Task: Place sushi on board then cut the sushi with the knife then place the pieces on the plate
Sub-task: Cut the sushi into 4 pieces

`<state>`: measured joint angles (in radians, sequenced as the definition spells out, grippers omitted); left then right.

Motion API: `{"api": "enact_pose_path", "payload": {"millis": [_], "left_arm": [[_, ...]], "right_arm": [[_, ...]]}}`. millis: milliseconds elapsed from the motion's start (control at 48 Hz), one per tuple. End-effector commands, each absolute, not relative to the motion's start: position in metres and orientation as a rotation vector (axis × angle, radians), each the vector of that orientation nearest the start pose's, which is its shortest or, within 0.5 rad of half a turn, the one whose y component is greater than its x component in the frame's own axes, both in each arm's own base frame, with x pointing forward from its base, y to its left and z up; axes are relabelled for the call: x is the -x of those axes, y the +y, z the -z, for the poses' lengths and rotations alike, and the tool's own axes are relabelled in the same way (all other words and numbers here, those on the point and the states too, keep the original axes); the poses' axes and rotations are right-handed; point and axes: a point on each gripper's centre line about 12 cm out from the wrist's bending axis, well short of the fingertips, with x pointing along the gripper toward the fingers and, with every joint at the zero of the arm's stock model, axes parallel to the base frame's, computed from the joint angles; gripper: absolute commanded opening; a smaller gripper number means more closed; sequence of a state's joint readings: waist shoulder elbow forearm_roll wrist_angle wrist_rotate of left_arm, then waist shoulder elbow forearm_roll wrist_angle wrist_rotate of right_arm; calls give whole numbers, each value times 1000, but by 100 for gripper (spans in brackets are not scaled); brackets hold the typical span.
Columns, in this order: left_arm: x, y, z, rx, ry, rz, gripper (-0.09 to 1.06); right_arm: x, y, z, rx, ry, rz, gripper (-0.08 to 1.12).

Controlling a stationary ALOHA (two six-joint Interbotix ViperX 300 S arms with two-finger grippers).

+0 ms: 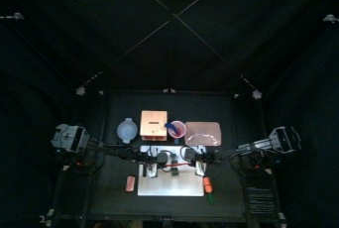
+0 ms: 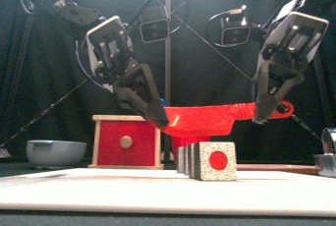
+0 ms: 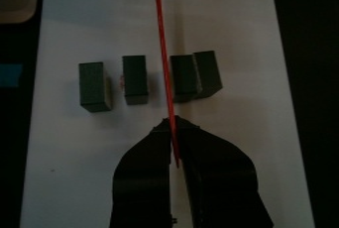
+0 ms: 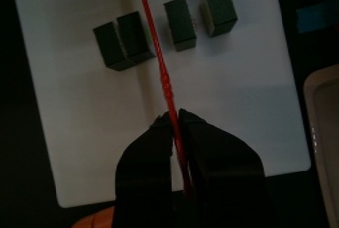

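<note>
Two pincers, one blade: lining up the next cut

We see the left pincer (image 2: 157, 112) and the right pincer (image 2: 269, 107) each clenched on an end of the red toy knife (image 2: 203, 122), holding it level across the toy sushi roll of dark green blocks (image 2: 210, 161). The roll lies on the white cutting board (image 3: 265, 34), in the middle of the black worktop (image 1: 106, 197).

From the wrists, the blade (image 3: 162, 54) runs over the open gap between the second and third blocks. Two blocks stand apart on one side of it, and the two on the other side touch. We judge that this touching pair is the joint left to cut. To do it well, we would shift both arms together until the edge sits over that seam. We would keep the blade square to the row and press straight down with equal force at both ends, so the blocks do not skid or tip.

Much is hard to read here. From the front the blocks line up behind one another, so only the near face, white with a red dot, shows. The wrist views see the knife edge-on and give no height. We cannot tell whether the touching pair is joined or merely pushed together. The flat pink tray (image 1: 203, 133) waits behind the board, small and dim from above.
</note>
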<state>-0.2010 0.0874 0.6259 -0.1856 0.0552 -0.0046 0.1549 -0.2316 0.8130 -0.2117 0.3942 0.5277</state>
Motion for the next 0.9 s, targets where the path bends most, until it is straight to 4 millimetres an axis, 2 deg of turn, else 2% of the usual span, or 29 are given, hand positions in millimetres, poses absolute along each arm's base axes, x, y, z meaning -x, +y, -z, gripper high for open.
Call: {"api": "enact_pose_path", "payload": {"millis": [21, 312, 896], "left_arm": [[-390, -102, -150, 112, 765, 173, 42], [-391, -107, -142, 140, 789, 167, 42], [-390, -106, -136, 139, 804, 164, 42]], "right_arm": [[-305, 40, -180, -223, 935, 92, 32], [-304, 42, -170, -229, 970, 96, 32], [-305, 40, -167, -228, 978, 103, 32]]}}
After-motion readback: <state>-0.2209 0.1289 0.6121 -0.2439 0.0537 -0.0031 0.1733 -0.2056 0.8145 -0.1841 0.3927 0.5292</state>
